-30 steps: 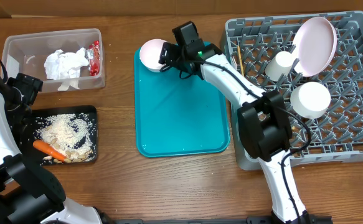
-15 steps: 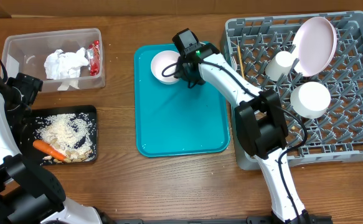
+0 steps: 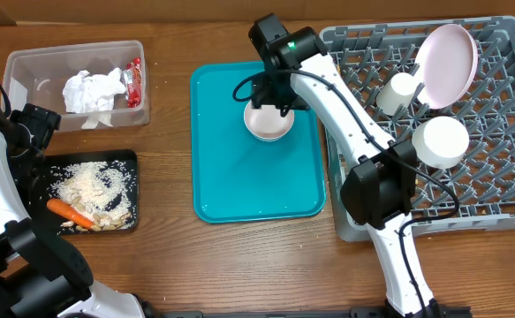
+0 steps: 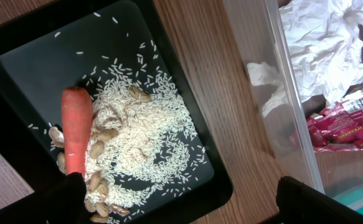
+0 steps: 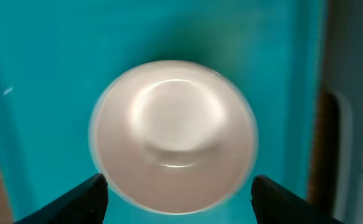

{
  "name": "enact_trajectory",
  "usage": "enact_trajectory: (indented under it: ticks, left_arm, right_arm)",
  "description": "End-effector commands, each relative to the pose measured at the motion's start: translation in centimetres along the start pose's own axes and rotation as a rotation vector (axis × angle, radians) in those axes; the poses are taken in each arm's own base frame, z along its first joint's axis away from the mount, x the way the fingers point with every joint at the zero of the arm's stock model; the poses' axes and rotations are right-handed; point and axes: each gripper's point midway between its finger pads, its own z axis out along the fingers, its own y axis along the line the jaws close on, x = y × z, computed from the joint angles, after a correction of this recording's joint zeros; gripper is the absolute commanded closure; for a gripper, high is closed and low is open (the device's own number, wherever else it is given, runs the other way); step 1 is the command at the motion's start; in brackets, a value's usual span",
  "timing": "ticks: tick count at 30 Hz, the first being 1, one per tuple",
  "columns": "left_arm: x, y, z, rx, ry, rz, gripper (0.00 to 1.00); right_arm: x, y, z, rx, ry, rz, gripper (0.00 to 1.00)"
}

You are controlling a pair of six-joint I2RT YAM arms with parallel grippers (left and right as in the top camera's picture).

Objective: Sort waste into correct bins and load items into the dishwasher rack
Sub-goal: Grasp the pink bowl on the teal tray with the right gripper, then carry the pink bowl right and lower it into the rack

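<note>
White small bowl (image 3: 268, 123) on or just over the teal tray (image 3: 230, 177), near the grey rack (image 3: 469, 190), likely the last dish to go in. Straight above it, the right gripper (image 5: 181, 198), fingers spread wide, one on each side of the rim, set for a grab around the edge. Not squeezing, only close. Food bits in the black tray (image 4: 32, 56), paper in the clear tub (image 3: 27, 66), so sorting seemingly done. Over the black tray, near the carrot (image 4: 76, 124), the left gripper (image 4: 187, 200), wide open, holding nothing.
</note>
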Motion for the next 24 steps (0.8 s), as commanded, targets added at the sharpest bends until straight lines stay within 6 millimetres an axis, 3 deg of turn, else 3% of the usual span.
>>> enact_trajectory:
  ticks: [1, 4, 10, 12, 15, 17, 20, 24]
  left_arm:
    - [-0.4, -0.3, -1.4, 0.018, -0.041, -0.013, 0.0]
    - [-0.4, -0.3, -1.4, 0.018, -0.041, -0.013, 0.0]
    - [-0.4, -0.3, -1.4, 0.018, -0.041, -0.013, 0.0]
    - [-0.4, -0.3, -1.4, 0.018, -0.041, -0.013, 0.0]
    - [-0.4, -0.3, -1.4, 0.018, -0.041, -0.013, 0.0]
    - [-0.4, -0.3, -1.4, 0.018, -0.041, -0.013, 0.0]
    - [-0.4, -0.3, -1.4, 0.018, -0.041, -0.013, 0.0]
    - [-0.4, -0.3, -1.4, 0.018, -0.041, -0.013, 0.0]
  right_arm:
    - [1.7, 4.2, -0.5, -0.123, 0.003, -0.311, 0.22]
    - [2.9, 4.2, 2.9, -0.073, 0.02, -0.352, 0.23]
    - [5.0, 4.7, 6.1, -0.068, 0.052, -0.379, 0.27]
    - [5.2, 4.7, 6.2, -0.066, 0.057, -0.381, 0.37]
    - [4.7, 3.9, 6.3, -0.014, 0.038, -0.348, 0.71]
    - [4.9, 3.3, 6.2, 0.015, 0.047, -0.323, 0.82]
    - [5.3, 2.9, 5.3, 0.03, 0.074, -0.271, 0.96]
    - [5.3, 2.9, 2.3, 0.032, 0.081, -0.188, 0.96]
